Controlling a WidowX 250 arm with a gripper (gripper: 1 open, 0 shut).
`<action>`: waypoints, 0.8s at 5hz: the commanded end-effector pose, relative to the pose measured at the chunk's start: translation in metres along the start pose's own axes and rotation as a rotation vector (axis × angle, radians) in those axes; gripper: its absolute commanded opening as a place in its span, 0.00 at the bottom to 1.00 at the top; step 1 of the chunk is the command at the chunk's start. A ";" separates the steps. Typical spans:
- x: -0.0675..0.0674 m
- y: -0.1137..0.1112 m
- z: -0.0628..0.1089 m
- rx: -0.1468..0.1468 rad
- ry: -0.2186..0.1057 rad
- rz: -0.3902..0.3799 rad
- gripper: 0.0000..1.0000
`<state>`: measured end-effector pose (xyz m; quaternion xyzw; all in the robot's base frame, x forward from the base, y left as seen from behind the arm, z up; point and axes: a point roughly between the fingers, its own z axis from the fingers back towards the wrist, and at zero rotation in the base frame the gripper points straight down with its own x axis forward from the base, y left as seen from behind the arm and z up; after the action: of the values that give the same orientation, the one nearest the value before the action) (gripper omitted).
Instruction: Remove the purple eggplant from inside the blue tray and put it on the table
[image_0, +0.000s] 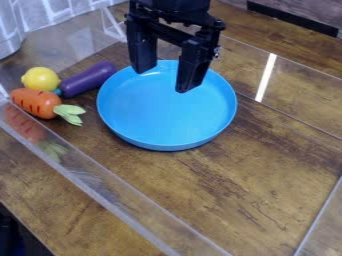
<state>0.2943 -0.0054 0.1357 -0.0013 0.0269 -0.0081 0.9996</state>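
Purple eggplant (88, 78): we see this small, elongated, dark purple toy with its rounded ends lying on the desk, outside the tray, just beside the rim. It lies at a slant, one end towards the tray and the other towards the carrot; whether it touches either, we cannot tell.
Blue tray (167, 110): we have a round, shallow, bright blue plastic dish with a raised rim, flat on the desk. We see nothing lying on the part of its floor that shows.
Black gripper (166, 72): we see it reaching in from the top of the view, over the far part of the tray. Its jaws are released and stand apart, pointing down, with nothing between them.
Orange carrot (38, 102): we find this toy with green leaves (70, 114) on the desk beside the tray, its leafy end pointing towards the blue rim.
Yellow lemon (42, 79): we see the small rounded toy on the desk, behind the carrot and near the eggplant, farther from the tray than the eggplant is.
Desk (261, 150): we look down on brown wooden planks under a glossy coating, with pale reflections across them.
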 end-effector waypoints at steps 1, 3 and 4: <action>0.000 0.003 -0.004 0.001 0.012 -0.016 1.00; -0.001 0.010 -0.011 0.002 0.036 -0.048 1.00; -0.002 0.013 -0.014 0.001 0.045 -0.052 1.00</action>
<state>0.2907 0.0049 0.1142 -0.0019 0.0628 -0.0387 0.9973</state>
